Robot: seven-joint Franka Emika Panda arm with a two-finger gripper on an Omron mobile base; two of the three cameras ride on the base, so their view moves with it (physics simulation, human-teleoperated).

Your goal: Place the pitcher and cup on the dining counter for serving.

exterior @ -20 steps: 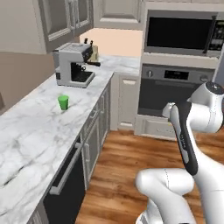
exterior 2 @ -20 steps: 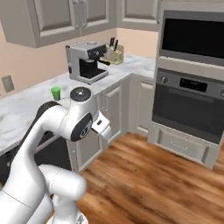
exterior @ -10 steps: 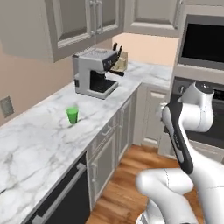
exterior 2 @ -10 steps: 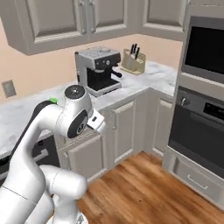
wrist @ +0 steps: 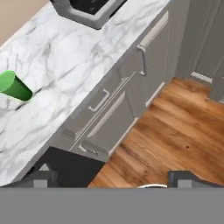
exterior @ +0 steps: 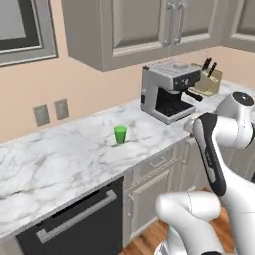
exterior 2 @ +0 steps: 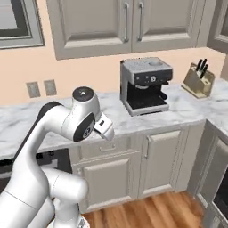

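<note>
The cup (exterior: 119, 134) is small and bright green. It stands upright on the marble wall counter (exterior: 60, 164), left of the coffee machine. In the hand view the cup (wrist: 15, 86) appears at the far left edge, on the marble. My gripper (wrist: 113, 179) hangs out over the cabinet fronts and wooden floor, well off from the cup. It is open, its two dark fingertips (wrist: 41, 179) spread wide with nothing between them. The pitcher and the dining counter are out of view.
A steel coffee machine (exterior: 167, 92) stands on the counter right of the cup, with a knife block (exterior: 206, 82) beyond it. A black dishwasher (exterior: 74, 224) and grey cabinet doors (exterior 2: 156, 156) sit below the counter. Wall cabinets hang above. Wooden floor (wrist: 175, 127) lies in front.
The whole picture has shifted: the base has turned toward the wall counter, so the cup and coffee machine now sit nearer the middle. The oven has almost left the views. The gripper stays open.
</note>
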